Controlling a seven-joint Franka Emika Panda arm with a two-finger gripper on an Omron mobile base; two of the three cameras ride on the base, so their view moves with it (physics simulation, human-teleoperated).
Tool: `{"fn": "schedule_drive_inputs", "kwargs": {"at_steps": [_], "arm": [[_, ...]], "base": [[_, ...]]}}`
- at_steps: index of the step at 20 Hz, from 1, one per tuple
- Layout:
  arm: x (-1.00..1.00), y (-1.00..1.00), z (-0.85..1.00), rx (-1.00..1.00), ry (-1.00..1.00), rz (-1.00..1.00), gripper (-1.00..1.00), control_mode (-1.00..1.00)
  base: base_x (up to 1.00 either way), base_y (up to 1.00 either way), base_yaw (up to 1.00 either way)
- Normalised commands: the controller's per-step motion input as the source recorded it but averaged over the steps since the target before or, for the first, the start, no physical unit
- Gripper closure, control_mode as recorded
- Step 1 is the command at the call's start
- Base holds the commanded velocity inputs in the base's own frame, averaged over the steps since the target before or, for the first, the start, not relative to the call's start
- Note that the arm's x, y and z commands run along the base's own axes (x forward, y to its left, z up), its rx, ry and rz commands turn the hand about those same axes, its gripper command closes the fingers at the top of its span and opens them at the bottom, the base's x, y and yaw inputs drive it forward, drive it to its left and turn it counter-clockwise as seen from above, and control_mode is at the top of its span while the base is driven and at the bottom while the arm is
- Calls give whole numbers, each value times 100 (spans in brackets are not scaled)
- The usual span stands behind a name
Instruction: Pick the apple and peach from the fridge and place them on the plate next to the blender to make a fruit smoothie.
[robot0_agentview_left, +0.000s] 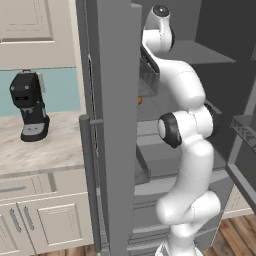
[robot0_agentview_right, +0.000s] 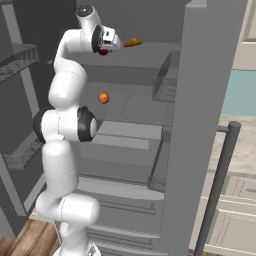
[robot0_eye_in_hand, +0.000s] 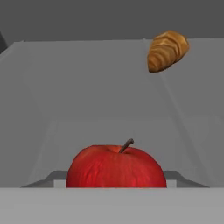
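The apple (robot0_eye_in_hand: 116, 167) is bright red with a short stem and sits low and centred in the hand view, right against the hand. In the right base view my gripper (robot0_agentview_right: 107, 48) reaches onto the upper shelf of the open fridge (robot0_agentview_right: 210, 125), and the apple (robot0_agentview_right: 103, 51) shows as a red spot in its grip. The gripper is shut on the apple. The peach (robot0_agentview_right: 103, 97) lies on the shelf below, apart from the hand, and a sliver of the peach (robot0_agentview_left: 140, 100) peeks past the door edge. The plate and the blender are out of view.
An oblong orange-brown lump (robot0_eye_in_hand: 167, 50) lies further back on the same upper shelf (robot0_agentview_right: 132, 42). The grey fridge door (robot0_agentview_left: 112, 125) with its bar handle stands open on the left. A black coffee machine (robot0_agentview_left: 29, 105) stands on the counter. A door bin (robot0_agentview_right: 167, 80) sits to the right.
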Motion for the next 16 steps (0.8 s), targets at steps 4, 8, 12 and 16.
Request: {"fn": "schedule_drive_inputs", "kwargs": {"at_steps": [4, 8, 12, 16], "arm": [[-12, -9, -12, 0, -18, 0, 100, -100], [-24, -18, -10, 0, -24, 0, 100, -100], [-75, -5, 13, 0, -34, -1, 100, -100], [-100, -3, 58, 0, -33, -1, 100, -100]], "base": [[0, 0, 0], [0, 0, 0], [0, 0, 0], [0, 0, 0]]}}
